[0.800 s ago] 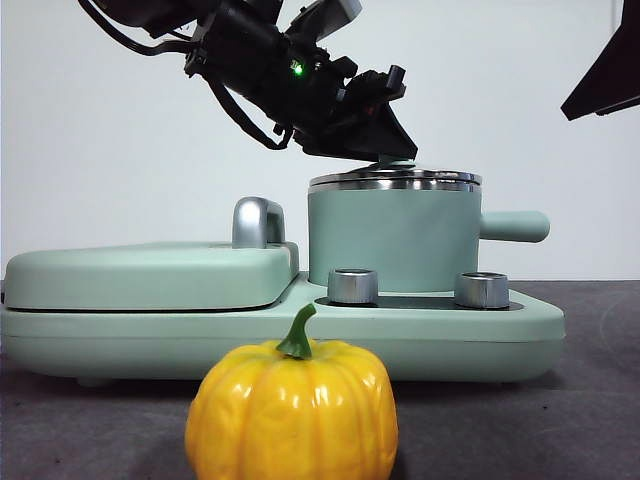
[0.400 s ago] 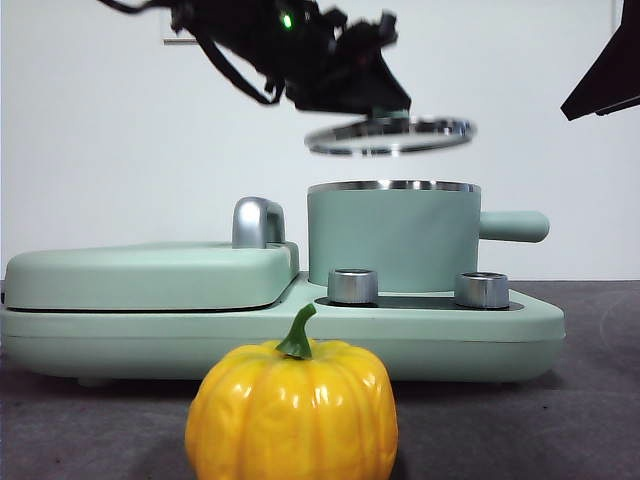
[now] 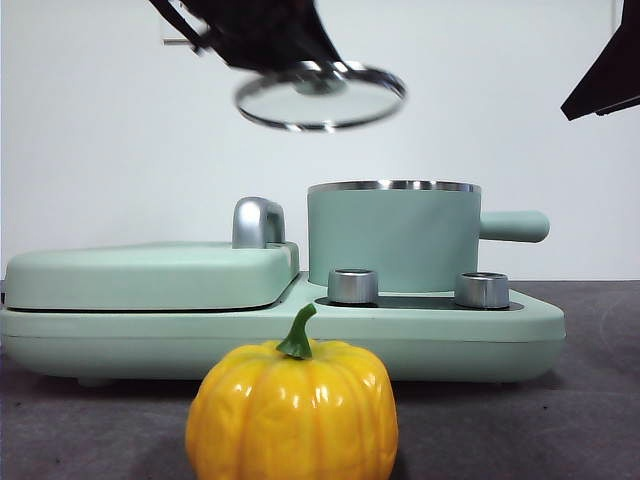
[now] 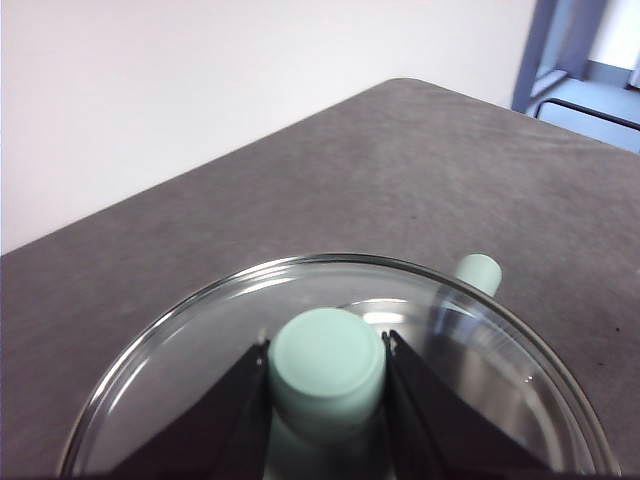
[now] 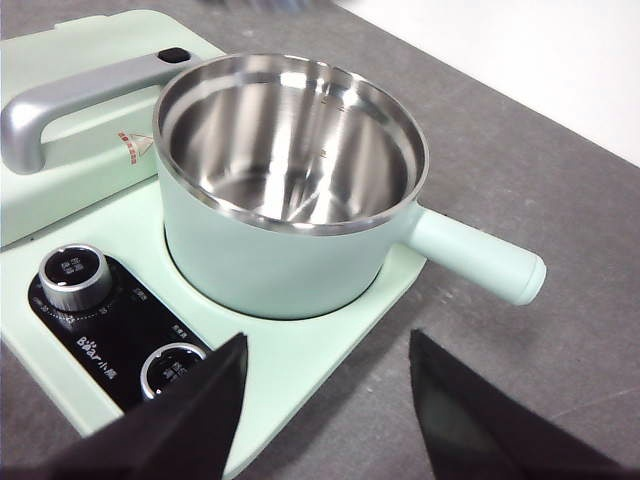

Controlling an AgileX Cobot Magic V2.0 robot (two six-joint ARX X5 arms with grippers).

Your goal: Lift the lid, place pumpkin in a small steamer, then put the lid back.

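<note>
My left gripper (image 3: 300,65) is shut on the mint-green knob (image 4: 327,362) of the glass lid (image 3: 320,97), which hangs tilted in the air, above and to the left of the small steamer (image 3: 392,235). The steamer stands uncovered on its base, and its steel inside (image 5: 285,140) holds nothing. The yellow pumpkin (image 3: 292,412) sits on the table in front of the appliance, near the camera. My right gripper (image 5: 325,400) is open, hovering in the air to the right of the appliance; in the front view only its black tip (image 3: 605,80) shows at the upper right.
The wide flat mint-green grill cover (image 3: 150,272) with a steel handle (image 3: 257,221) lies left of the steamer. Two steel dials (image 3: 352,285) sit on the base's front panel. The steamer's side handle (image 3: 515,226) sticks out to the right.
The left gripper has lifted the lid off the steamer, raised it and carried it to the left, tilting it. The pumpkin and the right arm have stayed put.
</note>
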